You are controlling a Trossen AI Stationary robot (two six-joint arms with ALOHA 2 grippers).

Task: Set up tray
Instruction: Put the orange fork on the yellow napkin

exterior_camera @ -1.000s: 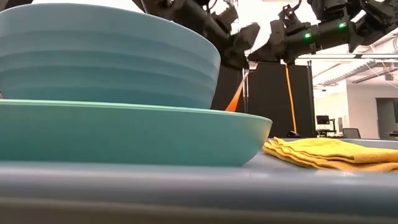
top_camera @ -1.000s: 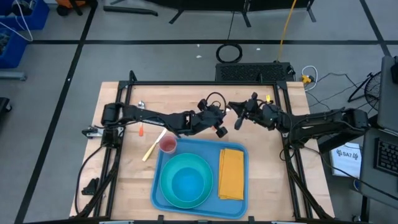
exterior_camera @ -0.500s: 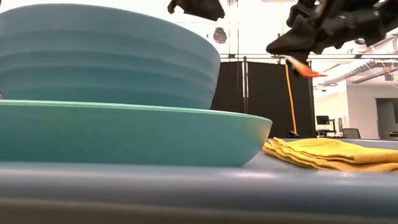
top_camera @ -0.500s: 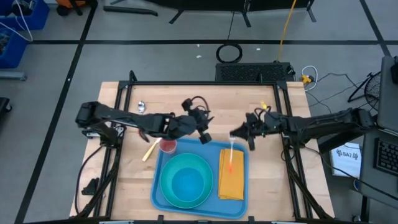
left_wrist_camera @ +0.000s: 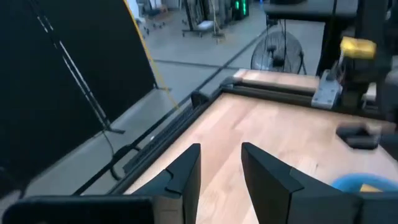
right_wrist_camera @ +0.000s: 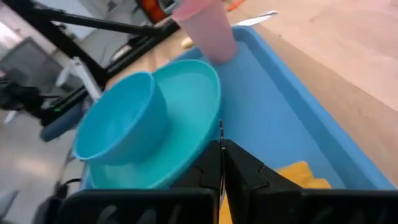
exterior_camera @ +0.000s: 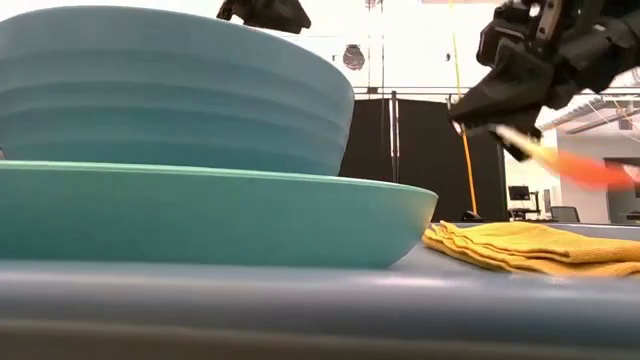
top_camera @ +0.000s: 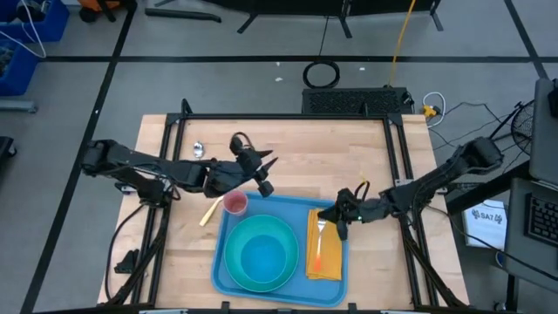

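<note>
The blue tray (top_camera: 288, 208) holds a teal plate with a blue bowl (top_camera: 261, 255) and a folded yellow napkin (top_camera: 334, 262). A pink cup (top_camera: 234, 204) stands at the tray's far left corner. My right gripper (top_camera: 336, 219) is over the napkin's far end, shut on a fork (top_camera: 318, 249) with an orange handle (exterior_camera: 590, 170). My left gripper (top_camera: 261, 171) is above the table just beyond the tray's far left corner. It is open (left_wrist_camera: 221, 168) and touches nothing. My right gripper pinches the fork between its two fingers at the pale metal end (exterior_camera: 512, 138), of which only a thin edge (right_wrist_camera: 221, 132) shows. The fingers come from the table's right, slanting down, and lie across the fork. The fork is lifted clear above the napkin (exterior_camera: 520, 245). Its orange handle slants down toward the near edge.
A yellow-handled utensil (top_camera: 209, 211) lies on the wood left of the tray, and a small metal piece (top_camera: 199, 149) lies farther back. A black frame (top_camera: 288, 117) runs round the table's edges. Bare wood stretches beyond the tray's far rim (right_wrist_camera: 292, 68).
The two grippers stood close together beyond the tray with the fork hanging between them. My right gripper has since carried the fork toward the near edge and down over the napkin, and the handle has swung from hanging to pointing nearward. My left gripper has drawn back toward the table's left.
</note>
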